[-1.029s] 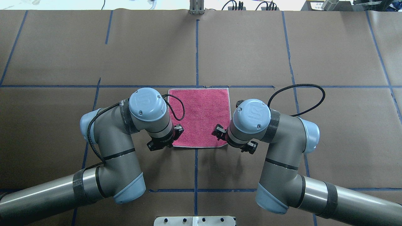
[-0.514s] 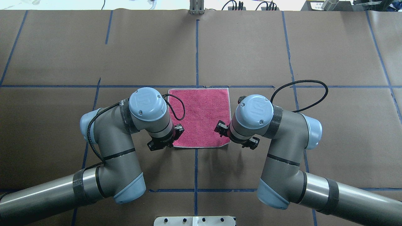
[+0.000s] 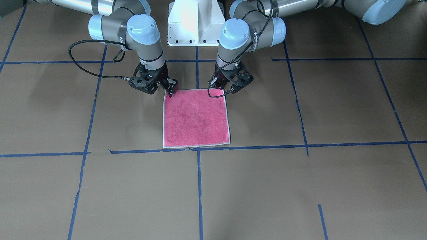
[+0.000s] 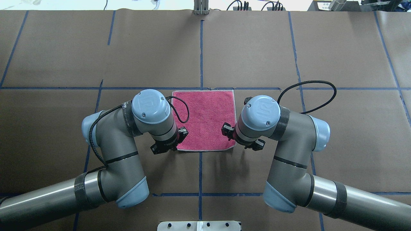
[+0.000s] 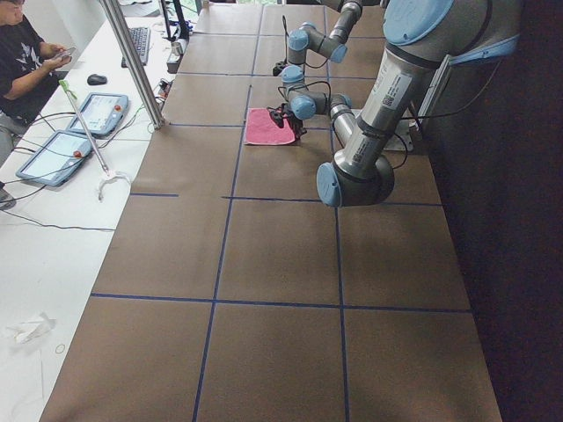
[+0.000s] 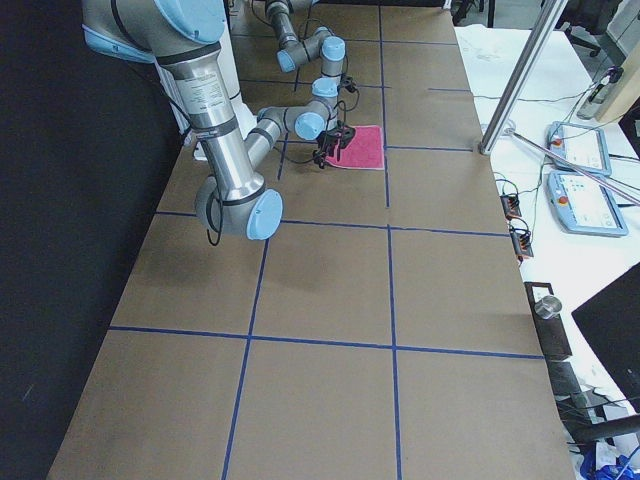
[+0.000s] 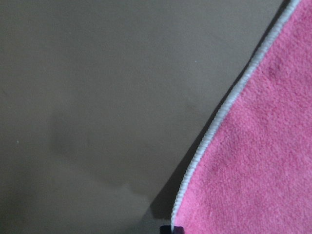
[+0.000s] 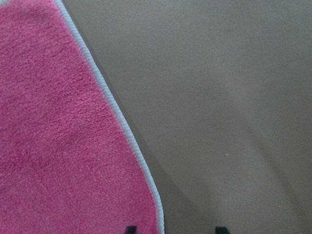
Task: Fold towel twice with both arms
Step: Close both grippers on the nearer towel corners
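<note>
Lying pink face up near the middle of the surface: towel (image 4: 205,118). Hem at one near corner pinched by left tool (image 7: 171,228); right tool (image 8: 176,229) spread, straddling the other corner's hem.

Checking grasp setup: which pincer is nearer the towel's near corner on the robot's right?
Right. The right pincer is at that towel corner; the left pincer is at the other near corner.

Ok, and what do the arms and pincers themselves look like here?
The left arm and right arm are silver-grey tubes with light blue round joint caps bearing a logo, and dark bands on the links. The left pincer and right pincer are black, skeletal, two-fingered. A black cable loops off each wrist.
</note>
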Controlling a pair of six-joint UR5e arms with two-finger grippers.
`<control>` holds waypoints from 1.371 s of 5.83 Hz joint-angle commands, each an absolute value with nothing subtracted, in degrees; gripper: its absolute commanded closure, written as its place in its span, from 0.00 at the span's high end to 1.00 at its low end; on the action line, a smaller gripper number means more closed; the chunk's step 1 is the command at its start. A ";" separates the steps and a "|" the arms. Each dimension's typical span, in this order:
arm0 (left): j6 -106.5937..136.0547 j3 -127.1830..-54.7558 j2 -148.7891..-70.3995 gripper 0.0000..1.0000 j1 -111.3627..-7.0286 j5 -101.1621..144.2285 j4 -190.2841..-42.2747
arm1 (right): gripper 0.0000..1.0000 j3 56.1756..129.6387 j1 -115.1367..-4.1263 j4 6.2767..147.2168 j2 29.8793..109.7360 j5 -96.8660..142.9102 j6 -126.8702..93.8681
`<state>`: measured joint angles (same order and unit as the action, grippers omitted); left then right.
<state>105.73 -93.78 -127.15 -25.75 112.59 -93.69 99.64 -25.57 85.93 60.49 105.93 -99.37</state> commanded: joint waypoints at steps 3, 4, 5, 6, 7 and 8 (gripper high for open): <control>105.65 -93.78 -127.27 0.06 -25.75 112.41 -93.69 | 0.44 99.84 -25.14 85.96 60.12 106.08 -101.34; 105.64 -93.78 -127.27 0.06 -25.75 112.59 -93.69 | 0.42 99.84 -25.05 85.96 60.20 106.08 -101.34; 105.64 -93.78 -127.27 0.06 -25.75 112.59 -93.69 | 0.29 99.84 -24.96 85.96 60.38 106.08 -101.77; 105.64 -93.78 -127.27 0.06 -25.84 112.59 -93.69 | 0.18 99.76 -24.70 85.96 60.47 106.08 -101.78; 105.64 -93.78 -127.35 0.06 -25.84 112.59 -93.69 | 0.16 99.67 -24.35 85.96 60.64 106.08 -102.13; 105.64 -93.69 -127.35 0.06 -25.84 112.59 -93.69 | 0.14 99.58 -24.08 85.96 60.64 106.08 -103.52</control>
